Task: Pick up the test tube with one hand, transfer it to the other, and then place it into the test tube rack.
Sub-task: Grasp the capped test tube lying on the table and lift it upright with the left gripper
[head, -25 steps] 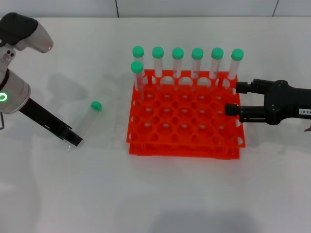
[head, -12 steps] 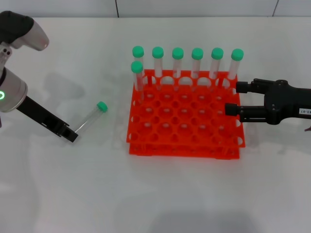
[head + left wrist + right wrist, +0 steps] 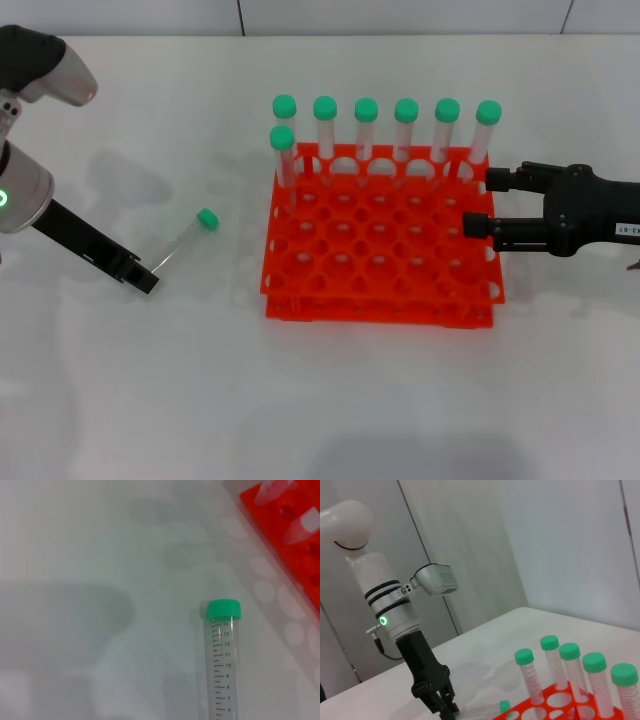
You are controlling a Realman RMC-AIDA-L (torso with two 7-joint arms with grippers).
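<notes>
Lying with its base at left pincer [image 3: 148, 281], test tube [image 3: 186, 240]

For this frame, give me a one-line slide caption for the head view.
Left gripper grips the base of the test tube beside the orange rack; right gripper waits open at the rack's far side.

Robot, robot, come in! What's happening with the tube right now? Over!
Left tool gripping the tube at its bottom end, cap tilted up. Right tool open, waiting beside the rack. Nothing blocking.
</notes>
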